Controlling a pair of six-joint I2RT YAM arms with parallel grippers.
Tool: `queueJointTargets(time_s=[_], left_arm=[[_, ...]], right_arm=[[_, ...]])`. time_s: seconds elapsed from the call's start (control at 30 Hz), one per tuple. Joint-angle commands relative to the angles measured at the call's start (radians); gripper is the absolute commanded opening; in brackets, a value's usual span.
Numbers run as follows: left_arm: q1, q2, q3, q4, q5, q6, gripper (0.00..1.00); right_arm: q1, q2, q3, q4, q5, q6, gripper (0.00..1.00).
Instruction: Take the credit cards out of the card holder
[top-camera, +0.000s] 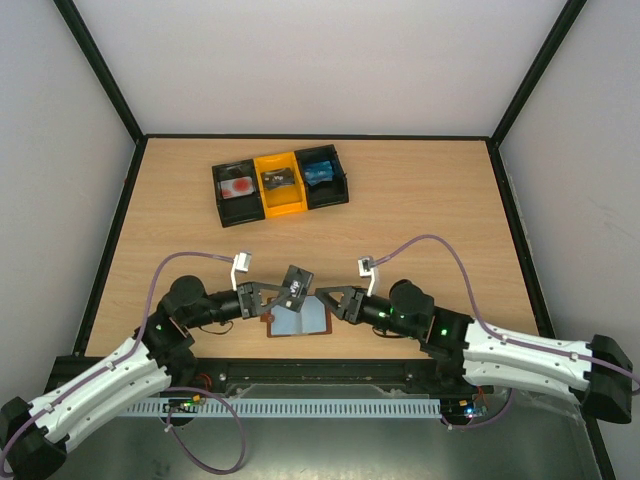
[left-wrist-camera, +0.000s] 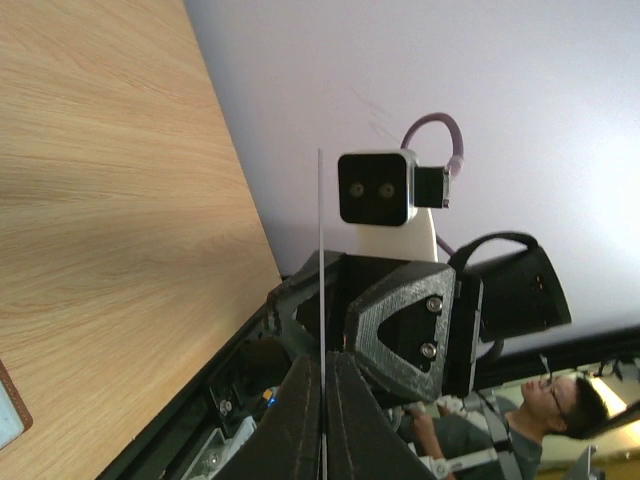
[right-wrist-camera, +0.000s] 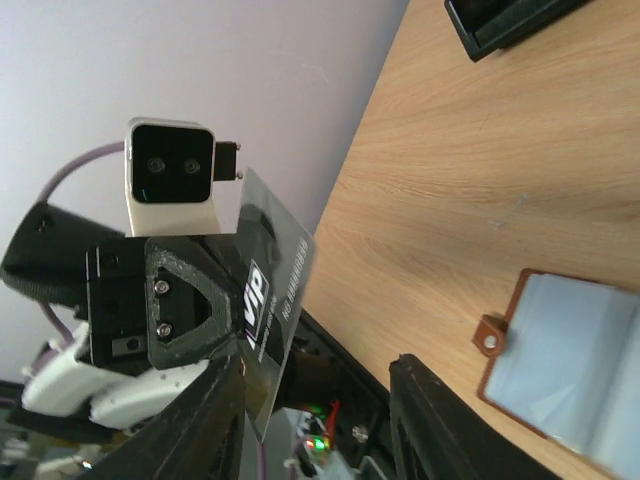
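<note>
Pale wood bench (top-camera: 430, 200), white walls behind. The left gripper (left-wrist-camera: 322, 380) is clamped tight on a dark credit card (right-wrist-camera: 272, 290), held clear of the card holder (top-camera: 300, 322), which lies open on the bench between both arms. The right gripper (right-wrist-camera: 318, 372) is partly open and empty beside the card. One card looks extracted, so the next move is likely to pass it to the right gripper.

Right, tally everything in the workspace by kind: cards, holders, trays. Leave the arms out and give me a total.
Three-bin tray: 1
Card holder: 1
Credit cards: 4 (VIP card in the left end effector; red-and-white card, dark card and blue card lying in the tray)
Total: 6
</note>
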Motion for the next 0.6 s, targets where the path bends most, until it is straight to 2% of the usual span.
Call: queueJointTargets(time_s=[0.0, 0.17, 0.57], left_arm=[[0.001, 0.011, 0.035, -0.120, 0.159, 0.124, 0.02], [0.001, 0.008, 0.052, -0.174, 0.241, 0.168, 0.02], [0.000, 0.036, 0.065, -0.207, 0.318, 0.237, 0.02]], right_arm=[[0.005, -0.090, 0.051, -0.240, -0.021, -0.149, 0.42], [0.005, -0.107, 0.090, -0.331, -0.079, -0.226, 0.53], [0.005, 0.068, 0.199, -0.300, -0.212, -0.306, 0.56]])
